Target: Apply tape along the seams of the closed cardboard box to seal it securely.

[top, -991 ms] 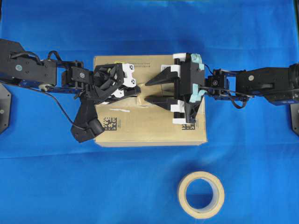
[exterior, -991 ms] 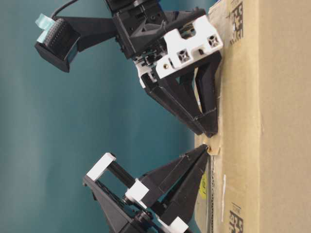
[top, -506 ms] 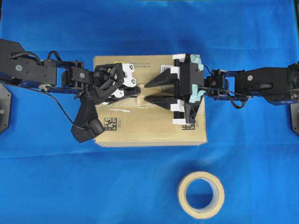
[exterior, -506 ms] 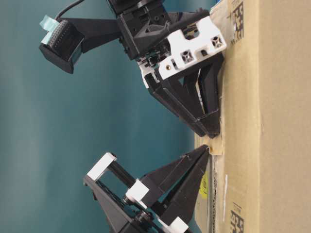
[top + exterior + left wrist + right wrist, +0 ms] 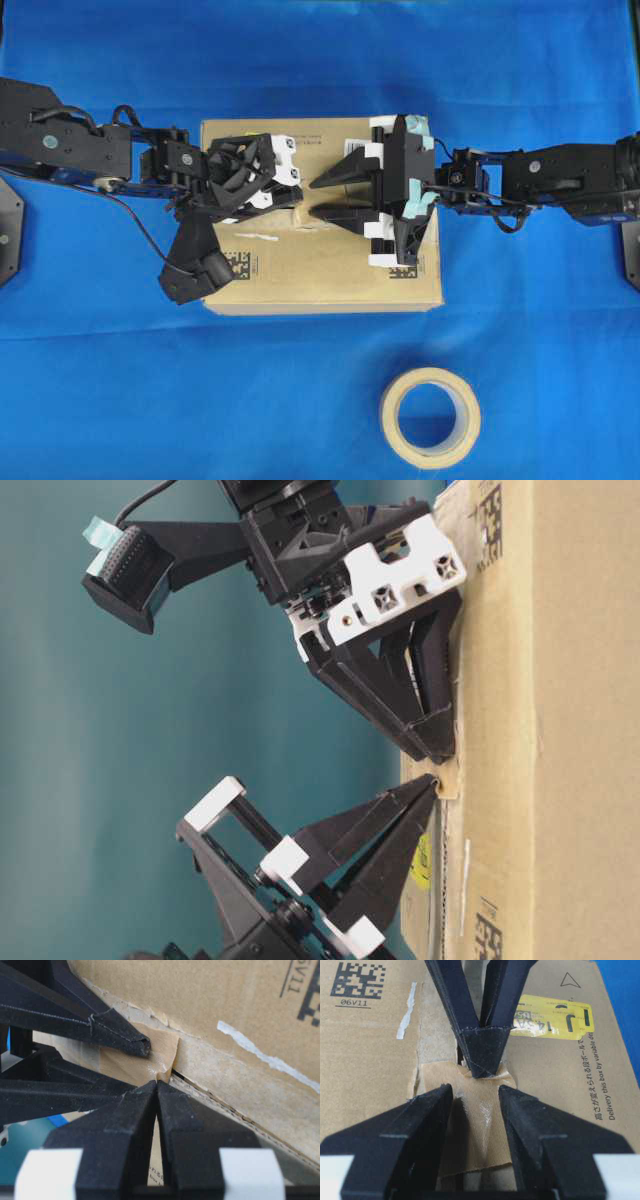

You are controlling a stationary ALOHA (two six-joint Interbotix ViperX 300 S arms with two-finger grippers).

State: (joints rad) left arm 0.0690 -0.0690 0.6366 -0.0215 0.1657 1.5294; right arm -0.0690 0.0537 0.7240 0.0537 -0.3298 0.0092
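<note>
The cardboard box (image 5: 320, 265) is set on a blue cloth (image 5: 320, 60), with its seam (image 5: 210, 1094) running along the top between the 2 large flaps and edged by pale torn tape residue. A yellow sticker (image 5: 552, 1017), a matrix code (image 5: 360, 980) and a white strip of old tape (image 5: 407, 1010) are seen on the top face.

The small tan piece of tape (image 5: 470, 1120) is laid across the seam near the middle of the box top, wrinkled and glossy at its centre, with 1 edge lifted slightly from the cardboard.

The left gripper (image 5: 482, 1062) is brought down onto the far edge of the tape, its 2 fingers pressed together into a single point, with nothing visibly caught between them. The right gripper (image 5: 475, 1097) is held with its fingers apart, 1 on each side of the tape's middle, their tips at or just above the tape; contact cannot be told.

A round roll of tan tape (image 5: 430, 417) is left on the cloth, well apart from the box.
</note>
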